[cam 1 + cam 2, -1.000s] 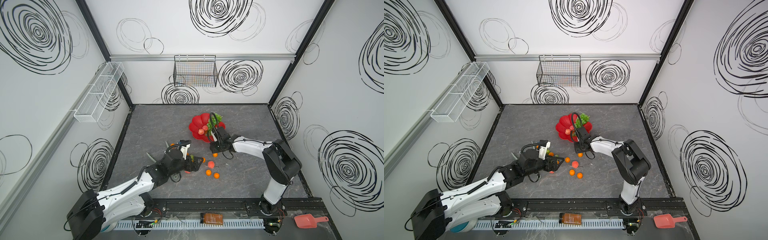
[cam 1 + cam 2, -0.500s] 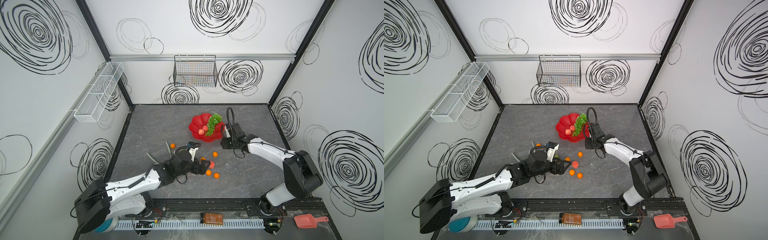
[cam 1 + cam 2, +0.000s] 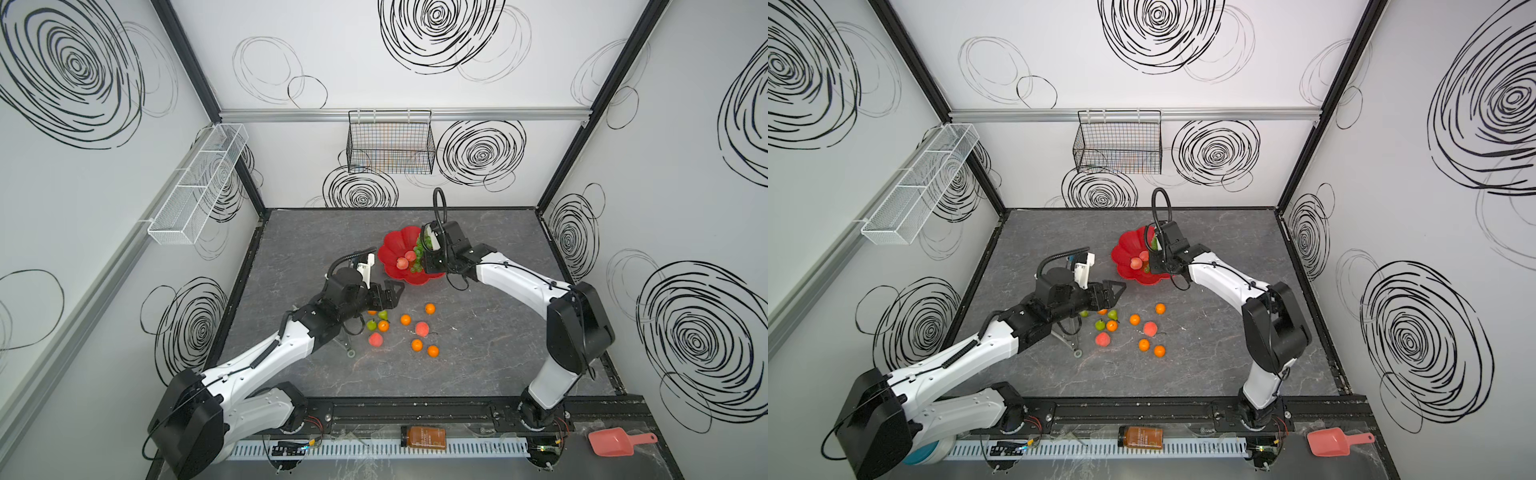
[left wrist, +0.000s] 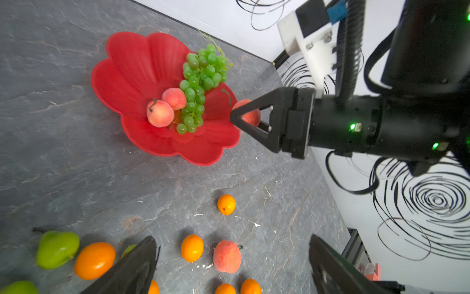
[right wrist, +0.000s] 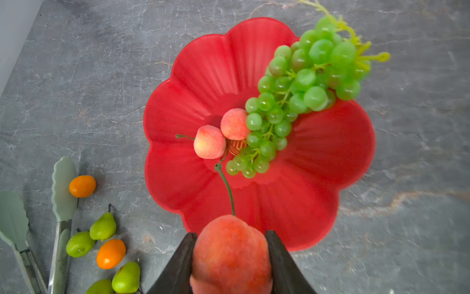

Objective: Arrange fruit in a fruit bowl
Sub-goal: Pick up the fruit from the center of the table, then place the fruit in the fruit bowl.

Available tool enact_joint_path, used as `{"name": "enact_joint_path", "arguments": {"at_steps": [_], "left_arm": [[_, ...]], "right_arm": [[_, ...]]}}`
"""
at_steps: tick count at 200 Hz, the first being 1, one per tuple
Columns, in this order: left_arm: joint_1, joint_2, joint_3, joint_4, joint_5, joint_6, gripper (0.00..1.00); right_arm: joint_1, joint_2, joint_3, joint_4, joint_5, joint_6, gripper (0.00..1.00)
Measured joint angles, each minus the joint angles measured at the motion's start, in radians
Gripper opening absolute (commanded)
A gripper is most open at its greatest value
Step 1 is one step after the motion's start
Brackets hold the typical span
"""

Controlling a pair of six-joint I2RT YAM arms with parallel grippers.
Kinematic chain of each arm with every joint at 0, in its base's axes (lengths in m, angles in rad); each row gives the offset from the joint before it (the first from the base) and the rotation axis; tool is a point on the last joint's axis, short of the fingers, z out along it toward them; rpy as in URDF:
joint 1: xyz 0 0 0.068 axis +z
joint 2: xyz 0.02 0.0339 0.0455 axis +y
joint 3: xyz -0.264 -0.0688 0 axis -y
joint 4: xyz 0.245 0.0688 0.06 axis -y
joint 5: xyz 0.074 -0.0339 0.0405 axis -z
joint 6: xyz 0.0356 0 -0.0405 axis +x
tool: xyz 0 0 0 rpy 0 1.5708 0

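The red scalloped fruit bowl (image 3: 392,249) (image 3: 1127,253) (image 5: 203,76) (image 4: 132,76) holds a bunch of green grapes (image 5: 300,84) and two peaches (image 5: 209,141). My right gripper (image 5: 230,234) (image 3: 432,261) (image 3: 1158,264) hangs over the bowl's near rim, shut on a third peach (image 5: 230,254) (image 4: 250,118). The left gripper (image 4: 231,237) (image 3: 395,286) (image 3: 1117,286) is wide open and holds nothing. It hovers between the bowl and the loose fruit. Tangerines (image 3: 405,319), peaches (image 3: 422,328) and green pears (image 3: 371,324) lie on the table.
Pale green tongs (image 5: 62,188) (image 3: 347,345) lie left of the loose fruit, under the left arm. A black wire basket (image 3: 390,141) hangs on the back wall and a white mesh shelf (image 3: 199,183) on the left wall. A pink scoop (image 3: 615,442) and a bottle (image 3: 423,437) sit beyond the front rail.
My left gripper has lifted from the loose fruit and moved toward the bowl. The right gripper swung out to the bowl's right, then came back over its rim.
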Motion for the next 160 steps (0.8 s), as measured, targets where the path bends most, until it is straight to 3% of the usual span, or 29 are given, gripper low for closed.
{"name": "enact_joint_path", "arguments": {"at_steps": [69, 160], "left_arm": [[0.195, 0.135, 0.182, -0.037, 0.075, 0.071, 0.96], [0.328, 0.279, 0.192, 0.008, 0.257, 0.118, 0.96]], "right_arm": [[0.029, 0.278, 0.302, -0.04, -0.02, -0.01, 0.4], [0.028, 0.563, 0.663, -0.158, 0.001, -0.029, 0.4]]}}
